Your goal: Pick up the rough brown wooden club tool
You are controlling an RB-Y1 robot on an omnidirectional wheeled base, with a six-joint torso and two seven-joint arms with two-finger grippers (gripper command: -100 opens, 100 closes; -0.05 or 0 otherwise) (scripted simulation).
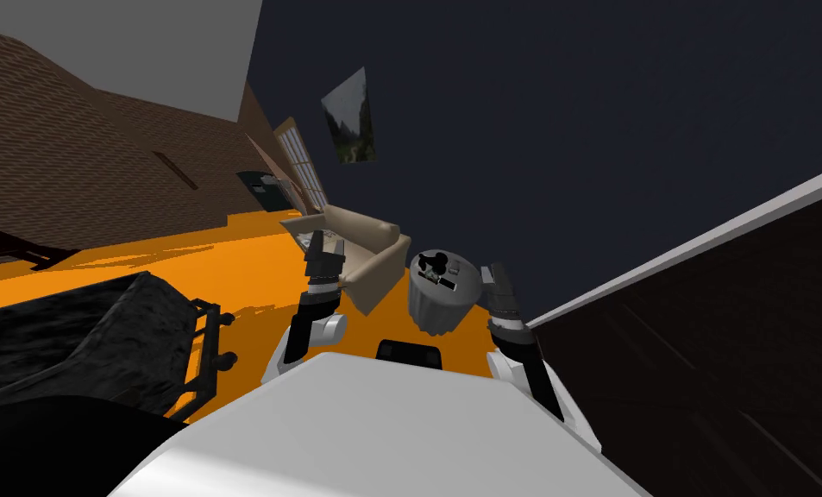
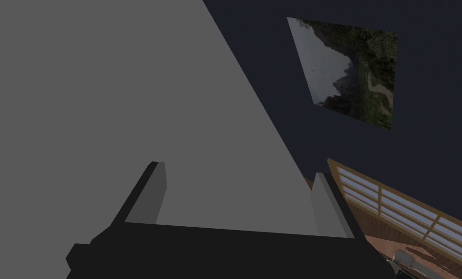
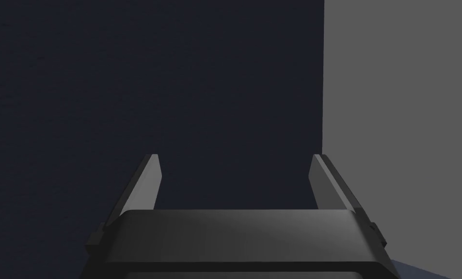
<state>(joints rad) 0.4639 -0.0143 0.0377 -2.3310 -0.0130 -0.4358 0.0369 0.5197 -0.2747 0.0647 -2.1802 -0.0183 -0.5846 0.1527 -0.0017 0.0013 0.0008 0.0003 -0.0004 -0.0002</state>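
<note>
A round grey side table (image 1: 435, 315) stands just ahead of me on the orange floor. Several small dark things (image 1: 439, 269) lie on its top, too small to tell which is the club tool. My left gripper (image 1: 324, 246) is raised to the table's left, in front of the sofa. In the left wrist view it (image 2: 239, 193) is open with nothing between its fingers. My right gripper (image 1: 495, 280) hangs close to the table's right side. Its fingers (image 3: 150, 181) stand wide apart in the right wrist view, so it is open and empty.
A beige sofa (image 1: 361, 250) sits just beyond the left gripper and left of the table. A black bench-like piece (image 1: 98, 345) stands on my near left. A dark wall with a pale skirting (image 1: 702, 242) runs along the right. A glazed door (image 1: 301, 168) lies far behind.
</note>
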